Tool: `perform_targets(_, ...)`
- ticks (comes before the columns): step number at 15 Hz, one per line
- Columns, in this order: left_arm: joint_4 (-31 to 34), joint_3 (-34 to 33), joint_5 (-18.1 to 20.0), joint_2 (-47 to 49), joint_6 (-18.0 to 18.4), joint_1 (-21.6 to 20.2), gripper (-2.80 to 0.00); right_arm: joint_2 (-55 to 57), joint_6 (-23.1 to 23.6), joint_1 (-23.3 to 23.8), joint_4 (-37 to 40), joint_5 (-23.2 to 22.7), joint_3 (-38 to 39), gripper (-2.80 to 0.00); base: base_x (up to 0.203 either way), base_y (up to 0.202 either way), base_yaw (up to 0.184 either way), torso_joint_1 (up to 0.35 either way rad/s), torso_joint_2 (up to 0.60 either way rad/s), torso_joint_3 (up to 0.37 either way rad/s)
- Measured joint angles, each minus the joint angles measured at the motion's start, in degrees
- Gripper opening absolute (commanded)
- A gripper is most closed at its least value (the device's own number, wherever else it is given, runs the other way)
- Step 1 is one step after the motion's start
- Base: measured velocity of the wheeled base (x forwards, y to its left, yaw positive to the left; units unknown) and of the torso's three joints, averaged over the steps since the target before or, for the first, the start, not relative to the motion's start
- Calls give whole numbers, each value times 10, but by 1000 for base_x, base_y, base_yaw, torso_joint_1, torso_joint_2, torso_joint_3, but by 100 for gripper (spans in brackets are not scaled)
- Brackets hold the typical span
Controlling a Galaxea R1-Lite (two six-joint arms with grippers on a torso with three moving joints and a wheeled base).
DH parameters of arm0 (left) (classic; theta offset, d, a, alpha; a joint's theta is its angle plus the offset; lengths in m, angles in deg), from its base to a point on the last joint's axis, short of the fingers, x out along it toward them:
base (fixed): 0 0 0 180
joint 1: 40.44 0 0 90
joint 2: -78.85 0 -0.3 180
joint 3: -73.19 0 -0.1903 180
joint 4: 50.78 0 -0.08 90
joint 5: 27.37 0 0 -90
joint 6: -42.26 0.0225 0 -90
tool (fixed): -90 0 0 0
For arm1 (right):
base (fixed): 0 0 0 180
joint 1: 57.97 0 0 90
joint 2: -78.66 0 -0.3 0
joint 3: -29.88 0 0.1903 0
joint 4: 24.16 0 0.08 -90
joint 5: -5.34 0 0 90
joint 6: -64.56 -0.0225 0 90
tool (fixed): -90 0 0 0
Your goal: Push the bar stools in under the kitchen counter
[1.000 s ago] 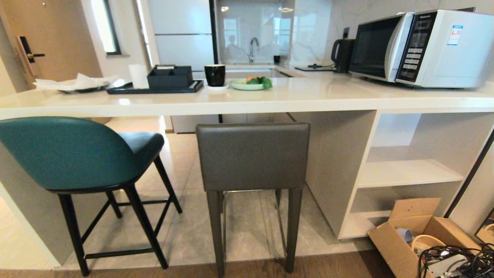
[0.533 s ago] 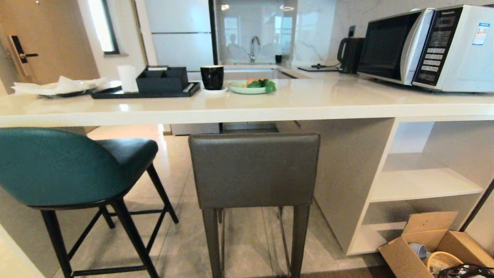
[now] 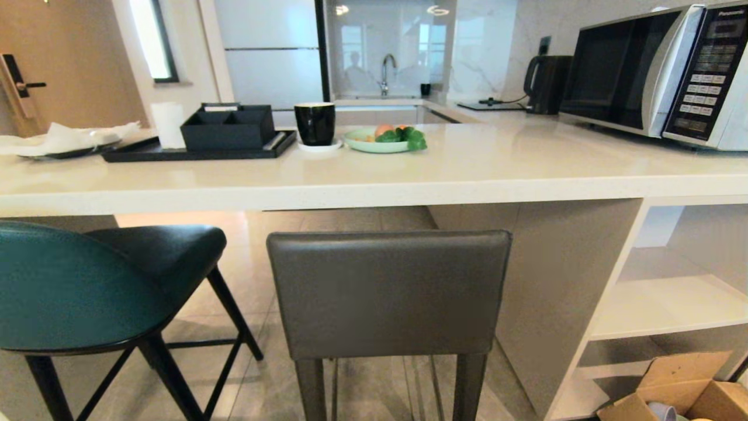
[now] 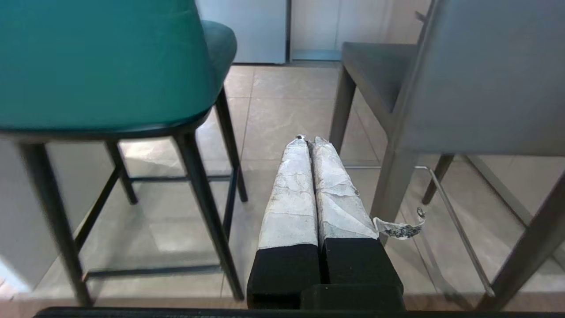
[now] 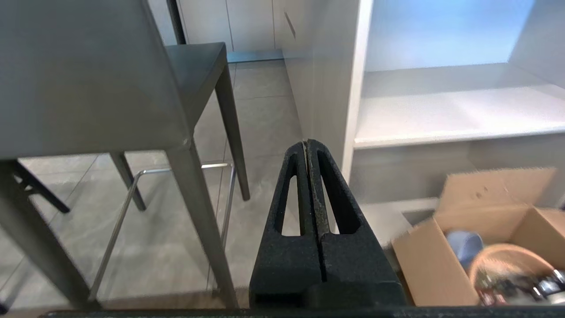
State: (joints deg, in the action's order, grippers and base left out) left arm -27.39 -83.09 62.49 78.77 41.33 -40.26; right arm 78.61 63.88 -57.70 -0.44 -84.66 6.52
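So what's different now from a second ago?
The robot has rolled closer, so the whole view shifted: the grey stool, teal stool and kitchen counter look bigger. The stools themselves haven't moved. The left gripper and right gripper are shut, holding nothing, touching neither stool.

My left gripper [image 4: 309, 140] wears cracked white wrap; my right gripper [image 5: 311, 143] is black. One stool [image 3: 64, 286] is teal on black legs, the other stool [image 3: 388, 292] grey under an off-white counter [image 3: 467, 169].
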Motion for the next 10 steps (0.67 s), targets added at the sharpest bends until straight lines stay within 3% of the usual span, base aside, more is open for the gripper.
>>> perform_targets(3,0,0,0,0,0,0,-280,0,0,0,0,0,0,-280,151,0,0,8,6,2)
perform_targets(10,0,0,0,0,3,-1,-280,0,0,0,0,0,0,-280,0,0,0,0,0,0)
